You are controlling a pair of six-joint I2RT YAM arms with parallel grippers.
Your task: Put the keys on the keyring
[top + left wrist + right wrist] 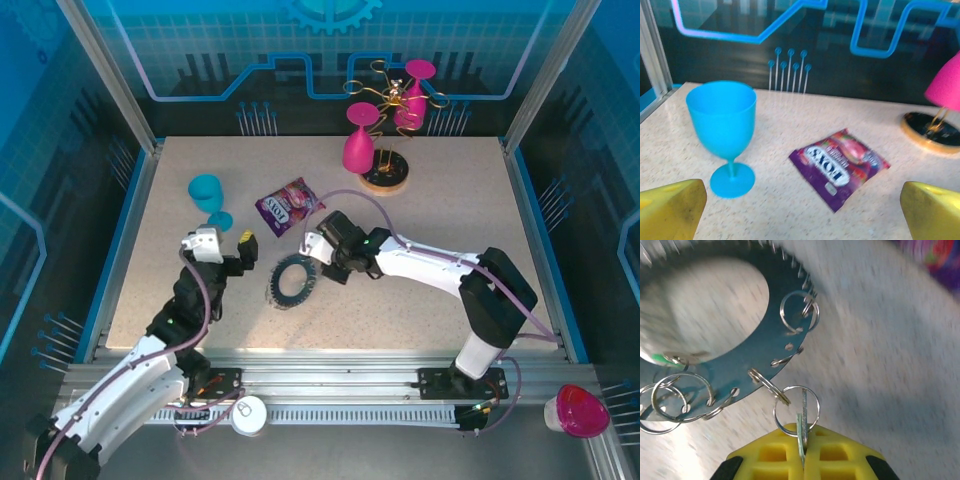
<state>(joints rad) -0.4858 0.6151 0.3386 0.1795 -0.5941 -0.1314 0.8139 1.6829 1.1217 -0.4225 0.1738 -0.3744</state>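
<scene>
The keyring [293, 281], a dark flat ring fringed with small wire loops, hangs in the air from my right gripper. My right gripper [316, 262] is at its right rim. In the right wrist view the yellow fingers [775, 457] are shut on the thin metal blade of a key [801, 432]. The key's head is threaded on a small wire loop [781, 425] joined to the keyring [747, 360]. The key's head is clear of the fingers. My left gripper [243, 252] stands open left of the ring, its fingers [670, 210] wide apart with nothing between them.
A purple snack packet [288, 207] lies behind the keyring. A blue goblet [208, 197] stands at the back left. The glass rack on its round wooden base [384, 180] holds pink glasses [359, 142] at the back. A pink cup [577, 411] lies off the table, front right.
</scene>
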